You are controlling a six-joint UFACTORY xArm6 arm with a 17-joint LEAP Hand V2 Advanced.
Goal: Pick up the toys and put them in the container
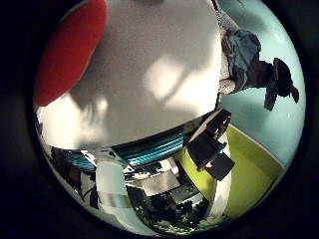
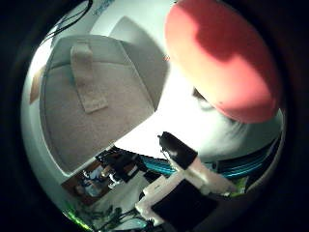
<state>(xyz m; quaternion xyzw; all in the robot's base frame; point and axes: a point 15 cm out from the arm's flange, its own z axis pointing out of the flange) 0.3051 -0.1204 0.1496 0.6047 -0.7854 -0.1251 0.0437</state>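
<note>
A round red toy (image 2: 222, 58) lies on the white table (image 1: 149, 64) and fills a large part of the thumb side view, close to the palm; its edge also shows as a red toy (image 1: 70, 50) in the other view. Beside it on the table stands a grey fabric container (image 2: 96, 111) with a strap handle (image 2: 87, 77). My right hand (image 2: 188, 179) hovers over the table between them. One black-tipped finger (image 2: 177, 149) reaches out toward the red toy without touching it. Nothing is held between the fingers.
A dark blue-grey shape (image 1: 246, 59) sits at the table's far edge; I cannot tell what it is. Beyond the edge lie a teal floor (image 1: 269, 124) and a yellow-green surface (image 1: 249, 174). Dark clutter (image 2: 96, 183) shows past the container.
</note>
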